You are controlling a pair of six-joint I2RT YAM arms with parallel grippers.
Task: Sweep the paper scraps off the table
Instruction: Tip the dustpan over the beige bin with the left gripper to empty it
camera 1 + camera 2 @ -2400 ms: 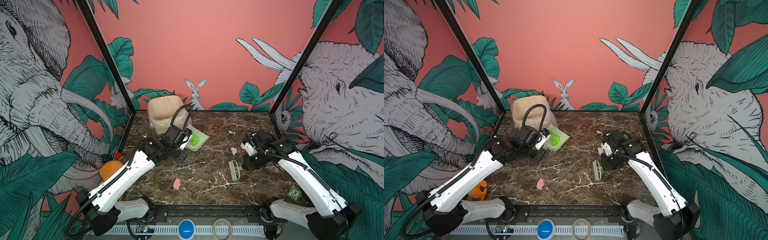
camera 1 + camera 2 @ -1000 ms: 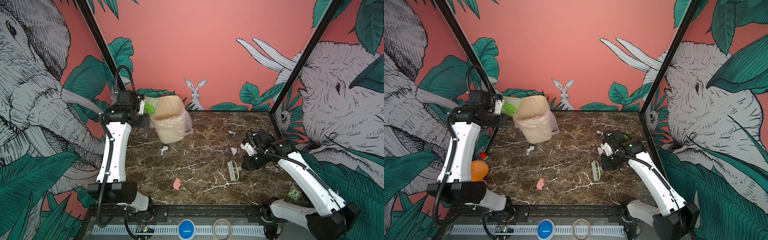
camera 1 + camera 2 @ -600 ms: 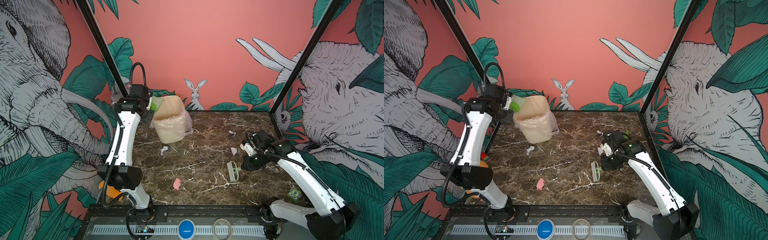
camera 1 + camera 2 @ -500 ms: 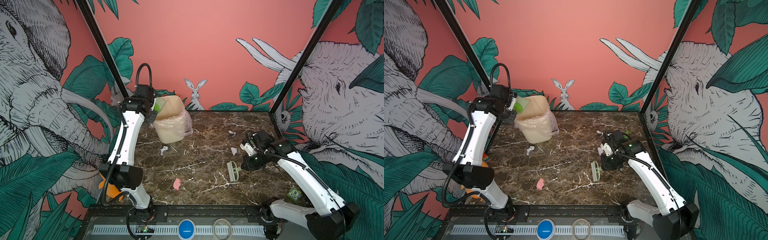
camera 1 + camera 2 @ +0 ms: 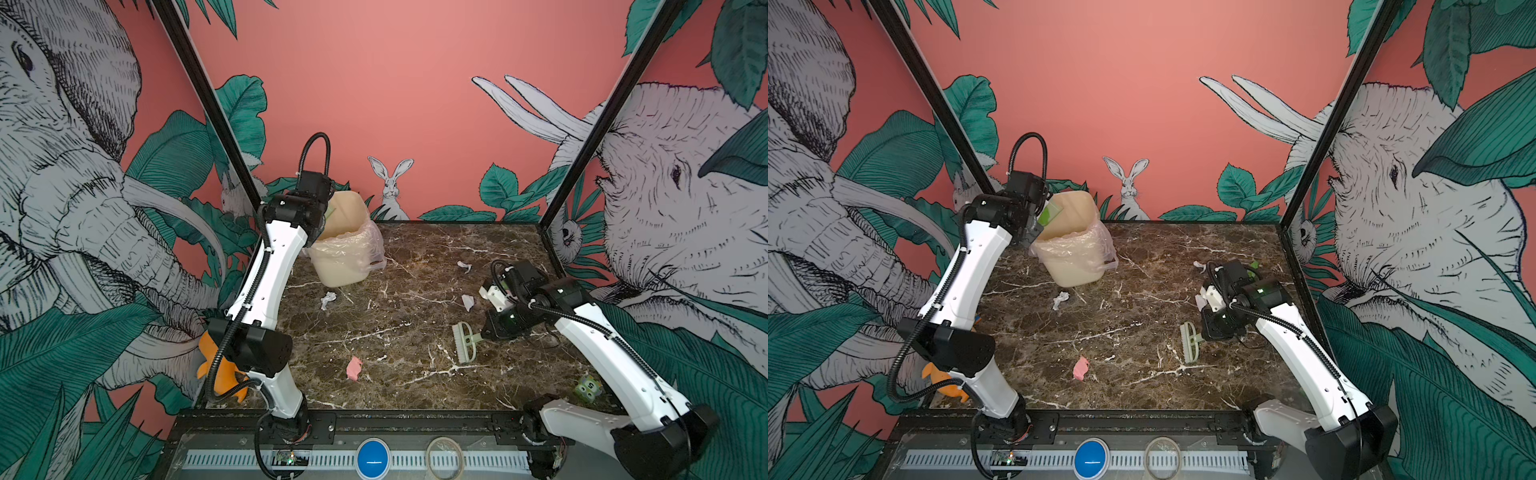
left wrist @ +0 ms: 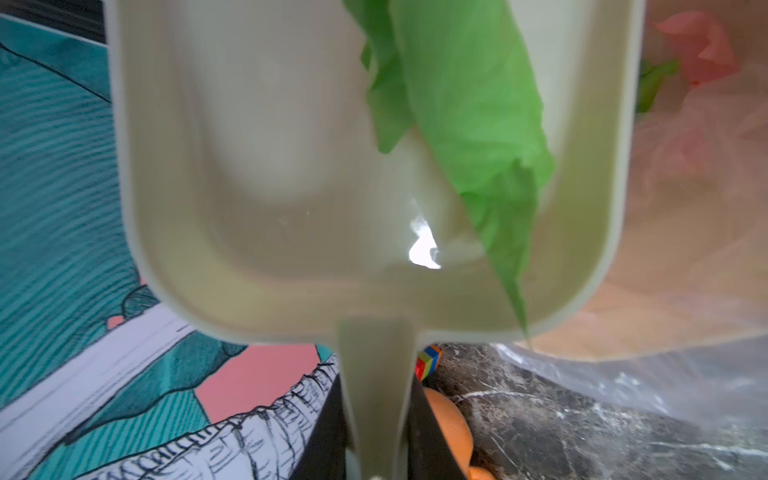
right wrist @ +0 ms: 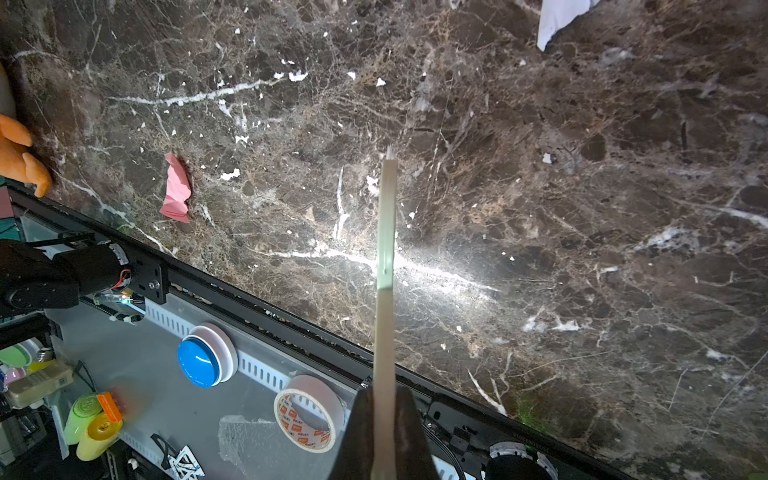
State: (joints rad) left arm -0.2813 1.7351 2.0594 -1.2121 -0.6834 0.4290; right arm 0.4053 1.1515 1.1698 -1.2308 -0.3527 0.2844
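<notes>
My left gripper (image 6: 376, 415) is shut on the handle of the pale green dustpan (image 6: 270, 166), tilted over the rim of the cream bin (image 5: 347, 249) at the back left. A bright green paper scrap (image 6: 469, 124) lies in the pan. My right gripper (image 7: 384, 415) is shut on the brush (image 5: 465, 343), held low over the table (image 5: 415, 386) at the right. On the table lie a pink scrap (image 5: 354, 368), a white scrap (image 5: 328, 300) in front of the bin, and two white scraps (image 5: 467, 302) (image 5: 464, 266) near the right arm.
A clear liner (image 5: 1100, 245) hangs out of the bin. An orange toy (image 5: 216, 374) sits at the table's left edge and a small green toy (image 5: 588, 387) at the front right. Tape roll (image 7: 309, 413) and blue button (image 7: 203, 359) lie beyond the front rail.
The left arm has lifted the dustpan off the table, swung it round the bin's left side and brought it over the rim. The right arm and brush have stayed still.
</notes>
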